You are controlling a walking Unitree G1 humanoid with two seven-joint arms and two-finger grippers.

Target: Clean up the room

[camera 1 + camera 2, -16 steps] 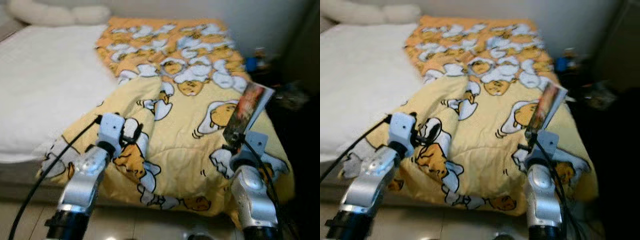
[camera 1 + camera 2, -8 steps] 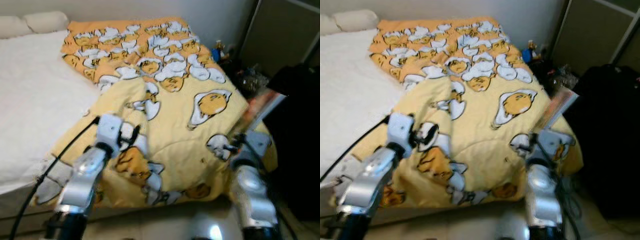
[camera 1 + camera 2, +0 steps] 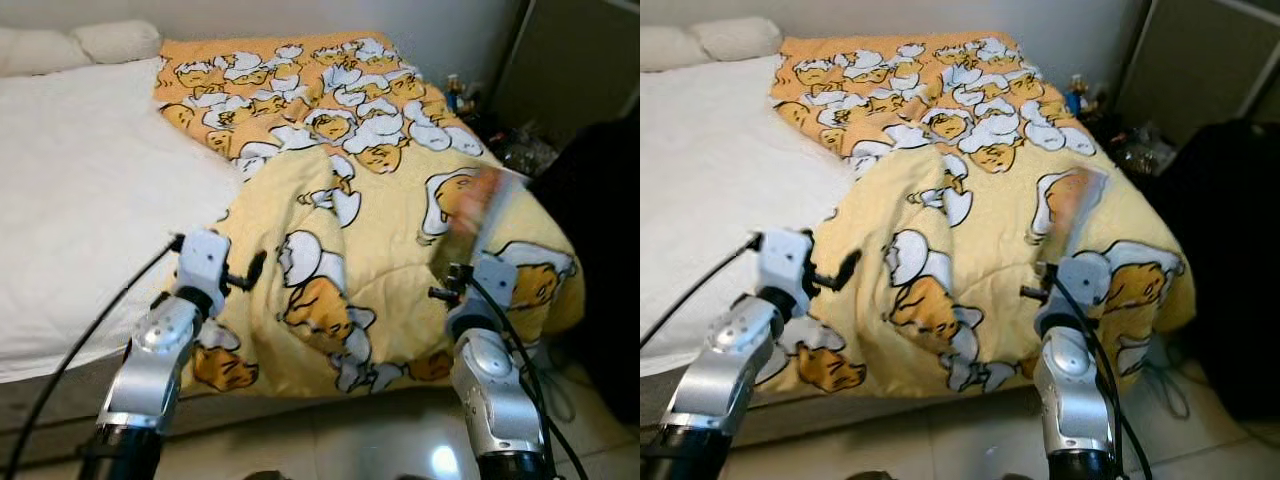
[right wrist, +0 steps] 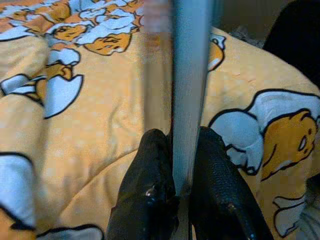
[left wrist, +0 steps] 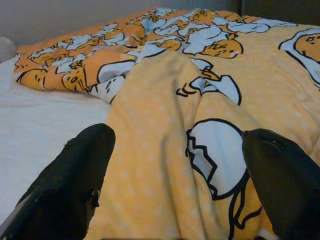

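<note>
Book (image 4: 187,75): thin, flat, blurred; held upright, edge-on, pinched between right gripper (image 4: 182,165) fingers; above near right part of yellow cartoon blanket (image 3: 380,200) on bed.

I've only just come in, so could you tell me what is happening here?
The robot stands at the foot of a bed covered partly by a yellow cartoon blanket. Its right gripper is shut on a thin book, held upright above the blanket and blurred. Its left gripper is open and empty, hovering over the blanket's edge beside the white sheet.
</note>
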